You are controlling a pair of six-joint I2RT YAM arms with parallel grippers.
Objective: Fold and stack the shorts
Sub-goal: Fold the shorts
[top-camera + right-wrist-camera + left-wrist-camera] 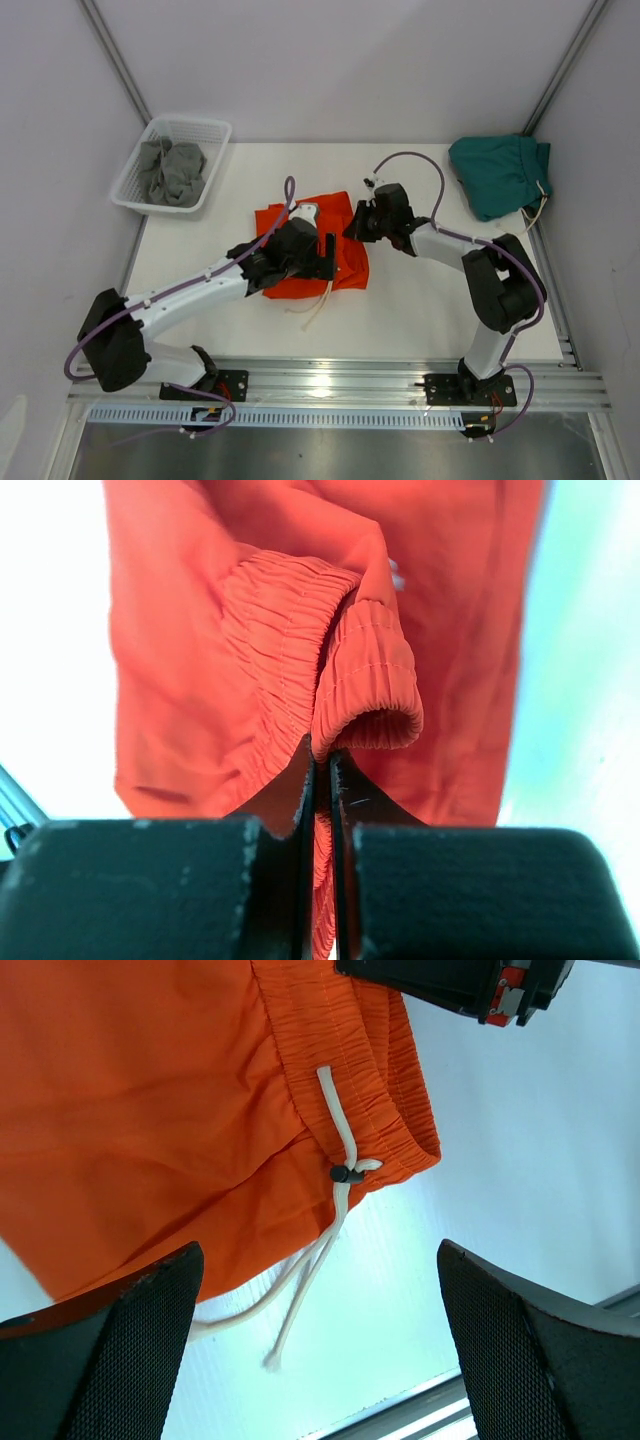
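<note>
The orange shorts [345,272] lie partly folded at the table's middle, with a white drawstring [318,308] trailing toward the near edge. My right gripper [355,222] is shut on the elastic waistband [365,695] at the middle of the shorts' right edge and lifts a fold of it. My left gripper [325,256] hovers open and empty above the shorts' near edge; its fingers [110,1360] straddle bare table and the drawstring [343,1160]. The orange cloth [150,1090] fills the upper left of that view. The teal-green shorts [498,172] lie bunched at the far right corner.
A white basket [215,130] holding grey cloth [170,172] stands at the far left corner. A metal rail [330,378] runs along the near edge. The right gripper's body [470,985] shows at the top of the left wrist view.
</note>
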